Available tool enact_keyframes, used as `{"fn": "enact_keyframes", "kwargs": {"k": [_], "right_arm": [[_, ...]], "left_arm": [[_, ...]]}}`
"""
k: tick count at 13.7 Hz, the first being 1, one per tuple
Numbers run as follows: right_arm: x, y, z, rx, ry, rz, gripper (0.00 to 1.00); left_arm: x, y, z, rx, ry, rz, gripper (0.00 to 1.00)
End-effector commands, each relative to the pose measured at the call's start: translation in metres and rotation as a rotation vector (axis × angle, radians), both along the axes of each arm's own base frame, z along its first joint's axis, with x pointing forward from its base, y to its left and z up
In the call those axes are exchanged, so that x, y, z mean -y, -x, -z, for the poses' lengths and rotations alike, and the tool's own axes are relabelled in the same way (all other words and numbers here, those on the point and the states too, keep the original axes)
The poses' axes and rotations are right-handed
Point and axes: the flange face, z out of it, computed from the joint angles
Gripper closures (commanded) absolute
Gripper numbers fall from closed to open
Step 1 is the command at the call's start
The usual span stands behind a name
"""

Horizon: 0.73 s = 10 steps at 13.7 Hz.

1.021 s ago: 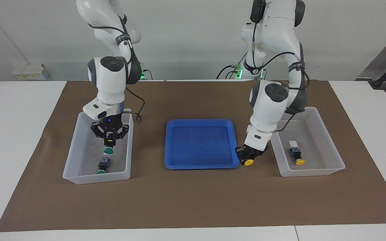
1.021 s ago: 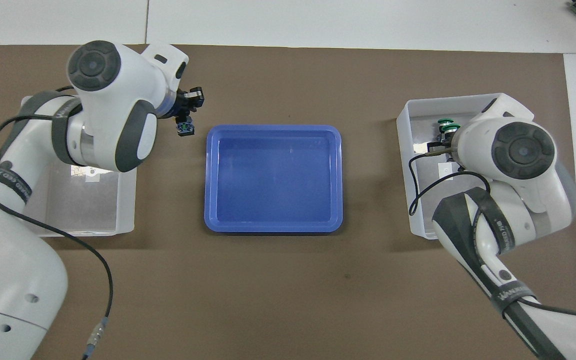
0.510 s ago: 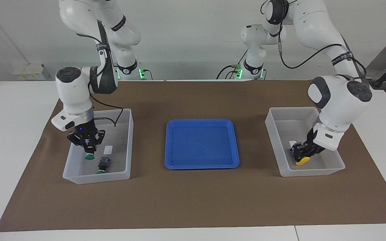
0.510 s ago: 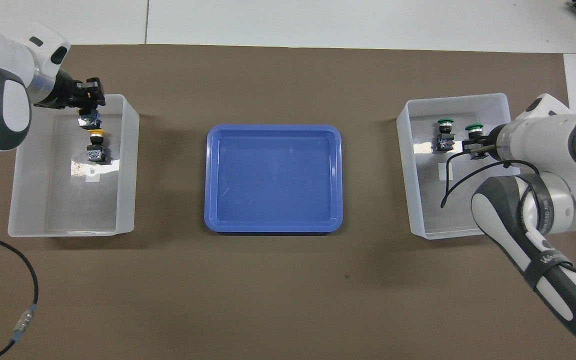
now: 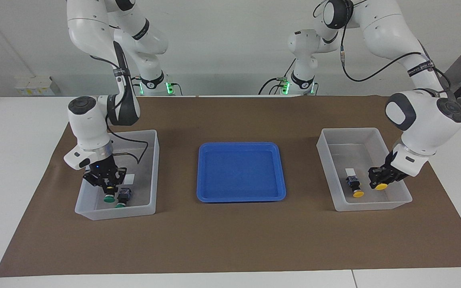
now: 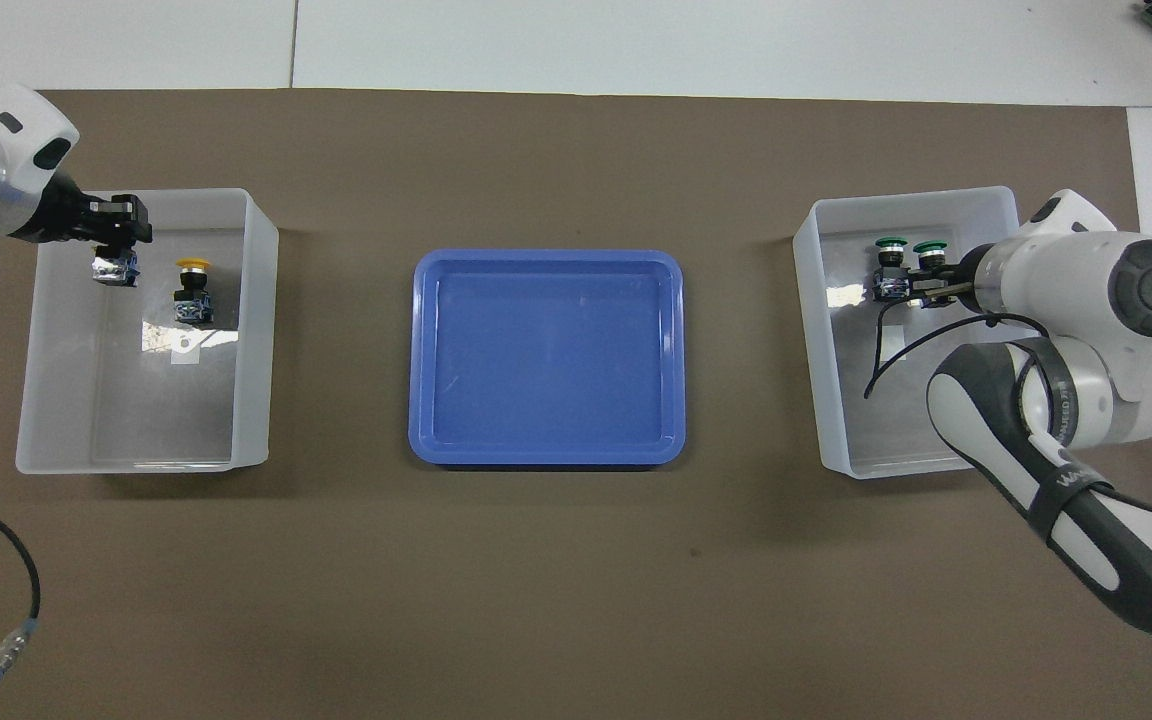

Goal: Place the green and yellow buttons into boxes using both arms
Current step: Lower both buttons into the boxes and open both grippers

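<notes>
I work under bright, even light from above. Soft shadows fall beside the boxes (image 6: 256, 330); glare glints on their floors. Everything stays sharp.

White arms (image 5: 422, 120), blk cables, grey joints

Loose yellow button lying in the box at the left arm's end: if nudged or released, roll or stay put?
The yellow button looks rigid, with a round cap on a blocky black body, so it probably pivots rather than rolls freely. It lies on its side on the smooth floor of the box, so a push likely slides it. It looks small and light.
</notes>
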Motion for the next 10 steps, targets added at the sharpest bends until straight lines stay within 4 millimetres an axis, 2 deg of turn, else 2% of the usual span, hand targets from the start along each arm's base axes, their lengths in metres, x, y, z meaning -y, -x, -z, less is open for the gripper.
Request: {"fn": "enact_keyframes", "kwargs": {"k": [1,4,5,7,8,9,10], "right_arm": [[0.006,-0.009,0.012,0.027,-0.024,-0.005,1.0],[-0.001,-0.011,0.016,0.033,-0.031,-0.01,1.0],[-0.003,-0.013,0.015,0.038,-0.033,-0.011,1.0],[-0.006,-0.015,0.016,0.041,-0.032,-0.02,1.0],[-0.011,-0.015,0.014,0.05,-0.032,-0.03,1.0],[-0.012,-0.016,0.014,0.061,-0.032,-0.038,1.0],[-0.013,-0.016,0.016,0.064,-0.034,-0.038,0.8]], "left_arm": [[-0.006,0.038,0.021,0.025,-0.019,0.031,1.0],[-0.005,0.048,0.031,0.014,-0.019,0.036,1.0],[-0.013,0.056,0.037,0.006,-0.02,0.039,1.0],[-0.014,0.066,0.048,0.023,-0.027,0.056,1.0],[-0.017,0.068,0.049,0.018,-0.026,0.052,0.9],[-0.018,0.067,0.046,0.021,-0.027,0.05,0.65],[-0.018,0.065,0.046,0.021,-0.027,0.052,0.53]]}}
